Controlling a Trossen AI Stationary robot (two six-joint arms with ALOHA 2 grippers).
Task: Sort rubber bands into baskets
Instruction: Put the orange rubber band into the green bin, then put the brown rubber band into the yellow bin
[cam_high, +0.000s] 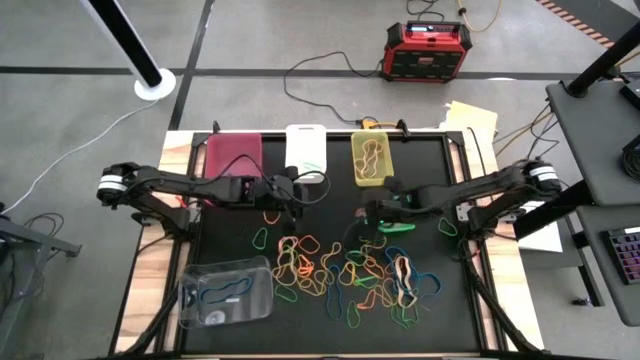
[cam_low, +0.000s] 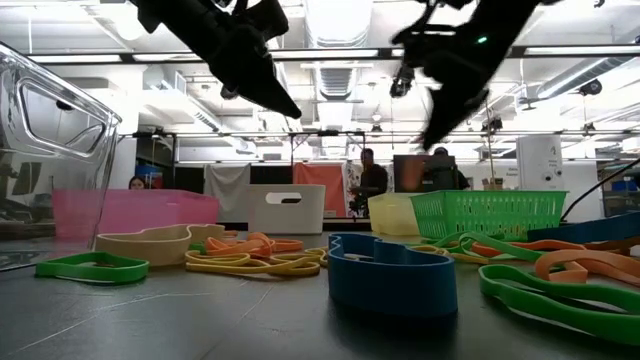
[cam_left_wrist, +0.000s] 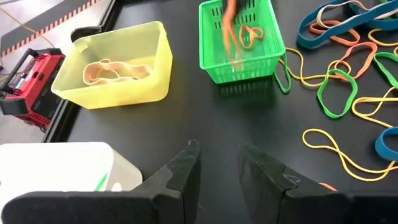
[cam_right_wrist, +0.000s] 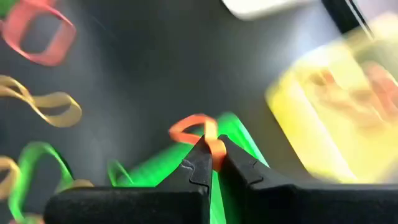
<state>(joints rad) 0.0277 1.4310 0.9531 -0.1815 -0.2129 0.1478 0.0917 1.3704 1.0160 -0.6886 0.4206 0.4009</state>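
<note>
Rubber bands lie in a loose tangle of orange, yellow, green and blue loops over the black table, filling the high view from about five to seven o'clock of the table's middle. A few strays sit apart from the heap, among them a green loop at about nine o'clock.

The clear basket, largest of the bins, stands at about eight o'clock near the table's front left corner, with a blue band inside. Along the far edge, from eleven to one o'clock, stand the magenta-pink basket, the white basket and the yellow-green basket, which holds pale bands. The small green mesh basket sits at about three o'clock, just under the right arm, with orange bands in it.

The left gripper hangs over bare table just in front of the white basket, at about eleven o'clock; its fingers stand a little apart with nothing between them.

The right gripper is at about two o'clock, over the green mesh basket. Its fingers are pinched tight on an orange rubber band, whose loop sticks out past the fingertips above the green mesh.

A red-black box rests on the floor beyond the table at one o'clock.
</note>
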